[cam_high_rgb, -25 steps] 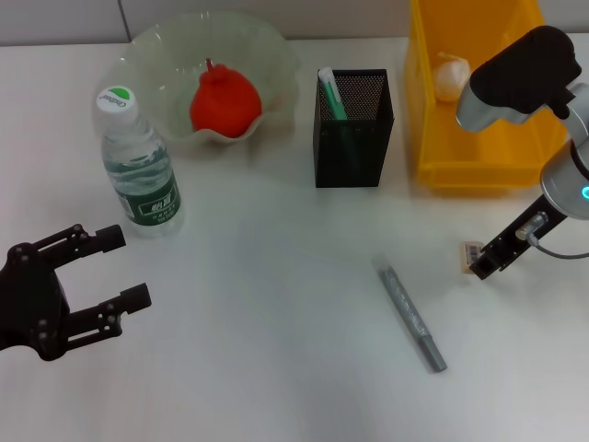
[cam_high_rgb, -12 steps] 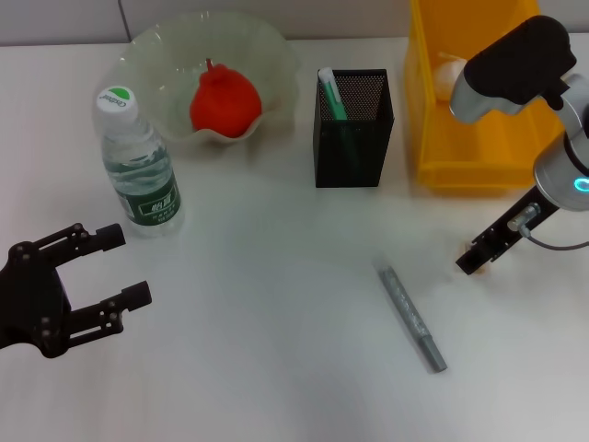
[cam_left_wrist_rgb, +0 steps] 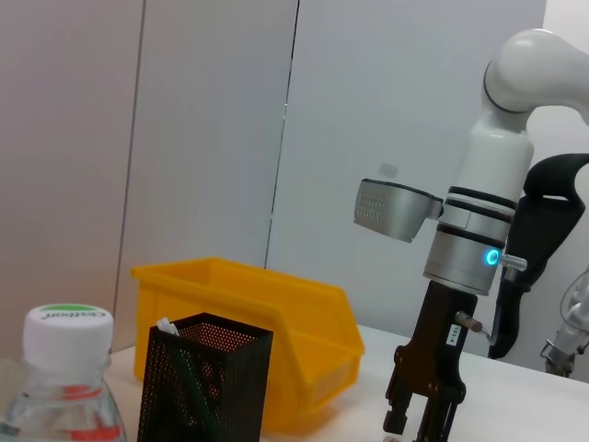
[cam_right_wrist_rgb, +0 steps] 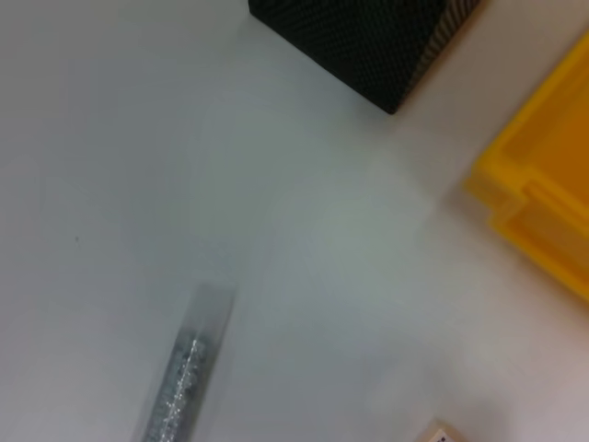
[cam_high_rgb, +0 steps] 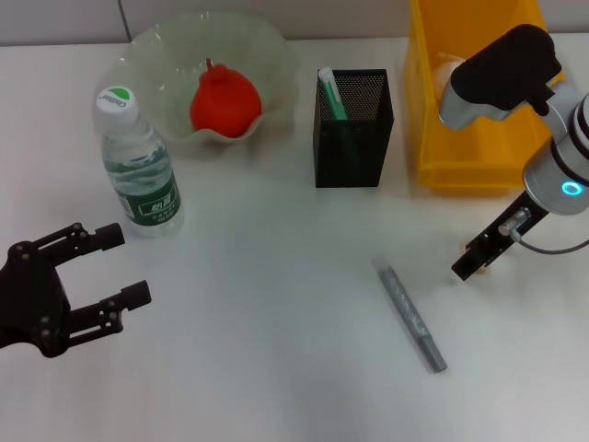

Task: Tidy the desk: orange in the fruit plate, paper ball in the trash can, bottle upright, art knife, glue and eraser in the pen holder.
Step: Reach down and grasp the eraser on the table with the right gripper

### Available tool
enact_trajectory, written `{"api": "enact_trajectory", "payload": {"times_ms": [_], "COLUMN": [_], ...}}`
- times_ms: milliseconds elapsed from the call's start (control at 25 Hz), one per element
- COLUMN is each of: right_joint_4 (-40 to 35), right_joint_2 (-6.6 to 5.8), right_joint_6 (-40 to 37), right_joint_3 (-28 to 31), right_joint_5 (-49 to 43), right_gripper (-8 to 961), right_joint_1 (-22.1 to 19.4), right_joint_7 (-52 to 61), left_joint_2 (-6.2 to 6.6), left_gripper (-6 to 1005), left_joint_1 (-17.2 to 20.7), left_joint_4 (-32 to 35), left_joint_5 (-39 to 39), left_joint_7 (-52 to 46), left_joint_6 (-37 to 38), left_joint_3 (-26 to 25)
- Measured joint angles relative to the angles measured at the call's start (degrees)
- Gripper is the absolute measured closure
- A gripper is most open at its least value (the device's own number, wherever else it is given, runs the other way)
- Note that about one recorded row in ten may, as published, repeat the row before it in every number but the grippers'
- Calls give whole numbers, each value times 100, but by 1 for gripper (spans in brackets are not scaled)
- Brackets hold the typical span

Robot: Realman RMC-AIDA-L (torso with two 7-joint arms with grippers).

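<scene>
The eraser (cam_right_wrist_rgb: 440,432), a tiny beige block, is seen at the lower right of the head view, tucked under the right gripper (cam_high_rgb: 467,267); whether it is gripped cannot be told; it could slip out, being small and smooth. The left gripper (cam_high_rgb: 118,265) is held open at lower left. The thin grey art knife (cam_high_rgb: 411,315) lies lower centre; the black mesh pen holder (cam_high_rgb: 353,129) stands upper centre.

Head looks down; wrists, level and overhead, share pen holder (cam_high_rgb: 353,127).
</scene>
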Motion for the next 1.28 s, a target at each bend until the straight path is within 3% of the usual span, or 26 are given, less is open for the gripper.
{"api": "enact_trajectory", "payload": {"times_ms": [520,880,1120,1280], "right_joint_4": [83,-1002,-1301,-1079], "right_joint_2": [-1,-1,-1,-20], "right_joint_6": [111,-464,-621,-610], "right_joint_3": [0,49,53,68], "right_joint_5": [0,-1,-1,-68], "right_gripper": [450,552,622,589], "right_joint_1": [0,-188,-202,-126], "right_joint_7": [0,60,81,129], "left_joint_2": [0,0,0,0], "left_gripper": [230,230,230,230], "left_joint_1": [0,6,29,29], "left_joint_4": [0,0,0,0], "left_joint_5": [0,0,0,0], "left_joint_7": [2,2,2,2], "left_joint_6": [0,1,1,1], "left_joint_3": [17,14,-3,-4]}}
